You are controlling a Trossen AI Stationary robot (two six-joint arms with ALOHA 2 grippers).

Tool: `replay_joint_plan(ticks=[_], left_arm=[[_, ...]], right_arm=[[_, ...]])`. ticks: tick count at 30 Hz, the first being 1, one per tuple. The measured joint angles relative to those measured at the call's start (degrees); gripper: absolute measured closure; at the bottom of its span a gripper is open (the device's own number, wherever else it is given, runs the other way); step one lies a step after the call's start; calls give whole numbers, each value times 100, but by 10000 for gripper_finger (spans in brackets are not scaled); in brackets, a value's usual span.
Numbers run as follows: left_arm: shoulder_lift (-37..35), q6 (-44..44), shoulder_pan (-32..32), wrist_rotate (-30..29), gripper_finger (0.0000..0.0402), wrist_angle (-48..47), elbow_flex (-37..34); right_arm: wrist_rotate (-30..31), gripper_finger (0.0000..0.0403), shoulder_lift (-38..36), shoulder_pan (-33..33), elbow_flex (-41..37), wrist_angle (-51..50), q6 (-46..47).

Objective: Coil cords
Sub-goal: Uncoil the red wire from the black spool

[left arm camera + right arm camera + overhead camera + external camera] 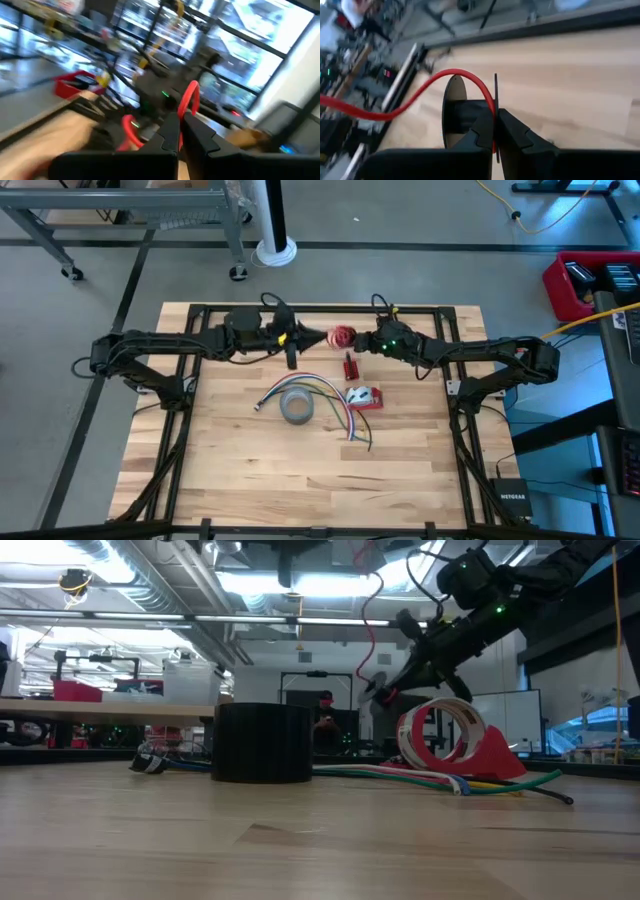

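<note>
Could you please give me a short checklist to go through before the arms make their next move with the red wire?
1. Left end effector shut on the red wire: ok.
2. Right end effector shut on the same wire, beside a black spool: ok.
3. Both end effectors raised above the table, apart at its far side, the left one higher: ok.
4. Wire free of the grey tape roll and the loose coloured wires: ok in the high view.
5. Wire wound neatly in its bundle: cannot tell.
</note>
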Motion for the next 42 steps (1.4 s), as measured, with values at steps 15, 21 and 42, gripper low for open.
replay_joint_plan(ticks=[15, 21, 42], left_arm=[[2, 240, -959, 226, 390, -1699, 0], [47, 155, -1089, 209, 367, -2537, 0], [-550, 448, -586, -2650, 353, -3516, 2]], right_arm=[[722, 391, 0, -91, 0, 1806, -245], [-163, 391, 0, -240, 0, 2075, -167], [-2258, 391, -1189, -223, 0, 1300, -296]])
